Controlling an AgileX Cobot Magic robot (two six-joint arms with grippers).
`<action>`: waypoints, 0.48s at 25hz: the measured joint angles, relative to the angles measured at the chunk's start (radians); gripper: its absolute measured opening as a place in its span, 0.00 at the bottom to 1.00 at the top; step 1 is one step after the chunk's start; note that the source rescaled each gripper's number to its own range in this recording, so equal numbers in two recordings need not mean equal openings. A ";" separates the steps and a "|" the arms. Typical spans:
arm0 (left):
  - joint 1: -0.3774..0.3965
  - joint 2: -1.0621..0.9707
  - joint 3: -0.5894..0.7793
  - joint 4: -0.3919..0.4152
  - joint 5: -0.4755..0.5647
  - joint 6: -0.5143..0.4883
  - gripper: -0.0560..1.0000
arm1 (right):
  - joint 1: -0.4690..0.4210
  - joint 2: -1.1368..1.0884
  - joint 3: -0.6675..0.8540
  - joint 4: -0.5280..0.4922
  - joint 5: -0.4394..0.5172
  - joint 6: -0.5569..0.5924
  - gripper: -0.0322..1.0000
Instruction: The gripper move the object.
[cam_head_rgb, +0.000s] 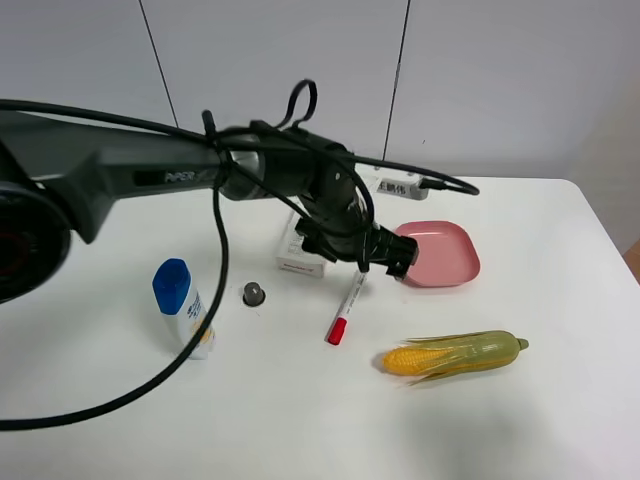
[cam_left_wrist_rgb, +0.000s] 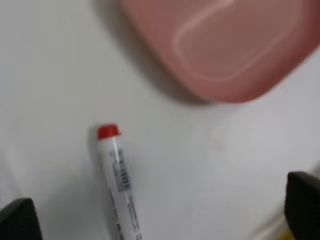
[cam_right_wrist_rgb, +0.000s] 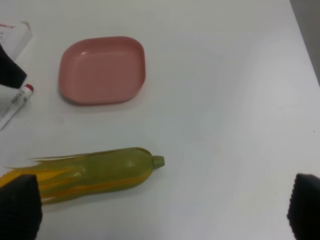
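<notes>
The left tool, a tapering black claw on the black arm, hangs over the far end of the slim white marker pen with a red cap. Its jaws are spread wide and grip nothing. In the left wrist view its black fingertips stand far apart, and the marker pen lies on the white surface between them, nearer one tip; whether it touches that tip I cannot tell.

From the high camera the marker pen sits near the middle of the surface, running from 1 o'clock to 7 o'clock with the red cap at the 7 o'clock end. From the pen:
- A pink rounded-square plate lies at 2 o'clock, just beside the left tool.
- A yellow-and-green corn cob lies at 4 o'clock.
- A white printed box sits at 11 o'clock, partly under the arm.
- A small dark grey round cap is at 9 o'clock.
- A blue-capped white bottle is farther out the same way.

The right tool shows only in its own wrist view, released and empty, high over the table, off to the side of the corn cob.
</notes>
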 joint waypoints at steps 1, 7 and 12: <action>-0.004 -0.036 0.000 0.017 0.005 0.027 0.99 | 0.000 0.000 0.000 0.000 0.000 0.000 1.00; 0.041 -0.220 0.000 0.059 0.054 0.213 0.99 | 0.000 0.000 0.000 0.000 0.000 0.000 1.00; 0.263 -0.279 0.000 0.058 0.106 0.320 1.00 | 0.000 0.000 0.000 0.000 0.000 0.000 1.00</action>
